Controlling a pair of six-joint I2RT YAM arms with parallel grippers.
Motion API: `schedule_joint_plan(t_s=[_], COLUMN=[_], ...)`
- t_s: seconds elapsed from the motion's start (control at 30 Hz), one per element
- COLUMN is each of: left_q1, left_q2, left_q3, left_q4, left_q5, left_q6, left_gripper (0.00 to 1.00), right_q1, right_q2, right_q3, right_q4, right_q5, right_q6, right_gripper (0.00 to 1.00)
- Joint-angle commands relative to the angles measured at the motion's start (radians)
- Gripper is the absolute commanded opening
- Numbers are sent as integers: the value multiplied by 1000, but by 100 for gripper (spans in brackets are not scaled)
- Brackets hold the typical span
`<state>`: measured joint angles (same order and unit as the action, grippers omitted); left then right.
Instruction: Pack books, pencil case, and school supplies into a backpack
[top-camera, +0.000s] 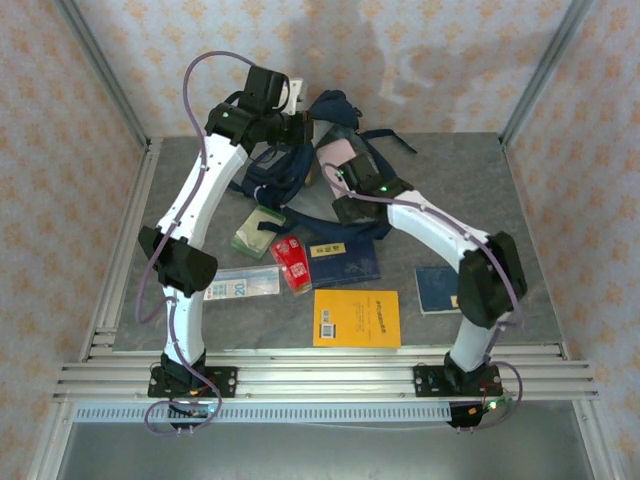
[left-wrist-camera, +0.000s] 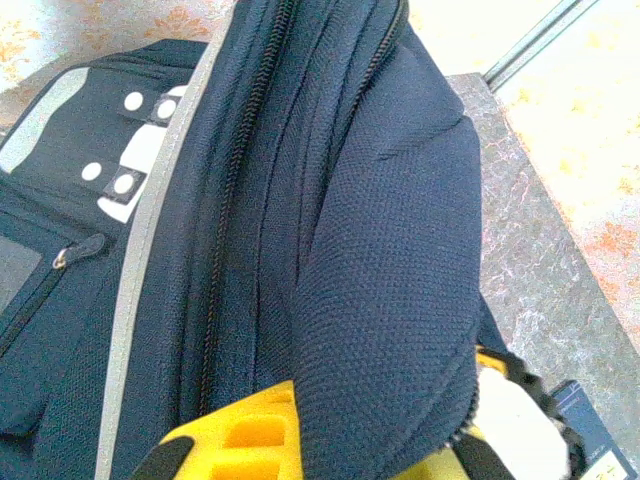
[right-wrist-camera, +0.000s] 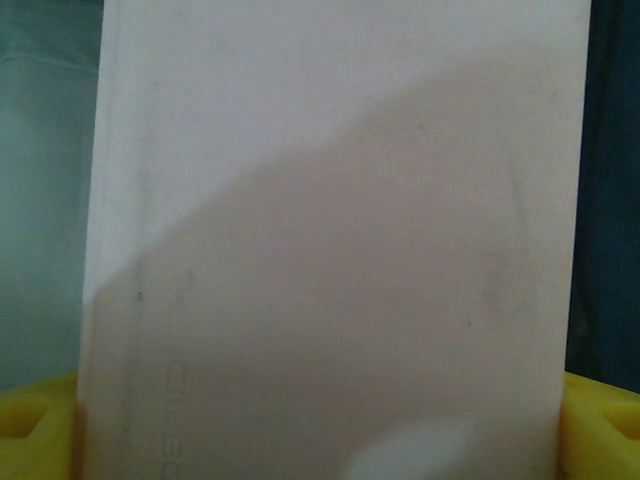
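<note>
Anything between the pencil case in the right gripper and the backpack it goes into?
Nothing visible. The right gripper holds the pencil case right at the backpack, whose fabric the left gripper pinches. From above, the arms hide whether the opening gapes wide enough.

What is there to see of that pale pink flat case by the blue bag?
The pencil case is a flat, pale pink rectangle, smooth like plastic, with faint embossed lettering near one edge. The right gripper grips it across its width, yellow fingers on both long sides. It is held up at the backpack, close to the dark blue fabric; whether they touch cannot be told.
</note>
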<state>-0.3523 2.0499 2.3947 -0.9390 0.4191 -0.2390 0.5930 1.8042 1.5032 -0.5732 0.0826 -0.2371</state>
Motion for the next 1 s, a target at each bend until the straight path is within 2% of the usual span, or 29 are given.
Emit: schedule_joint_plan(t_s=[0.0, 0.27, 0.47, 0.57, 0.73, 0.77, 0.8, 0.9, 0.97], left_q1=[4, 3, 10, 10, 10, 10, 10, 15, 24], left_q2=[-89, -89, -81, -68, -52, -50, -49, -44, -39], left_q3=[70, 69, 75, 84, 89, 87, 88, 77, 60], left_q4=[120, 121, 126, 132, 138, 139, 140, 147, 154], left_q5=[53, 51, 46, 65, 79, 79, 78, 89, 97], left_q6=[-19, -5, -13, -24, -35, -34, -34, -44, -56], left_gripper=[0, 0, 0, 0, 0, 0, 0, 0, 0], right_q1=[2, 2, -23, -25, -24, -24, -24, -22, -19], right_q2=[106, 390, 483, 529, 654, 659, 652, 598, 506], right_q3=[148, 504, 621, 681, 913, 922, 896, 800, 660], right_q4=[-78, -242, -249, -243, -276, -240, -174, -24, 98], right_q5=[-2, -20, 80, 70, -3, -32, -49, -75, -74], right_q6=[-43, -66, -13, 21, 103, 114, 130, 146, 146], right_gripper=[69, 74, 79, 81, 83, 89, 99, 99, 99])
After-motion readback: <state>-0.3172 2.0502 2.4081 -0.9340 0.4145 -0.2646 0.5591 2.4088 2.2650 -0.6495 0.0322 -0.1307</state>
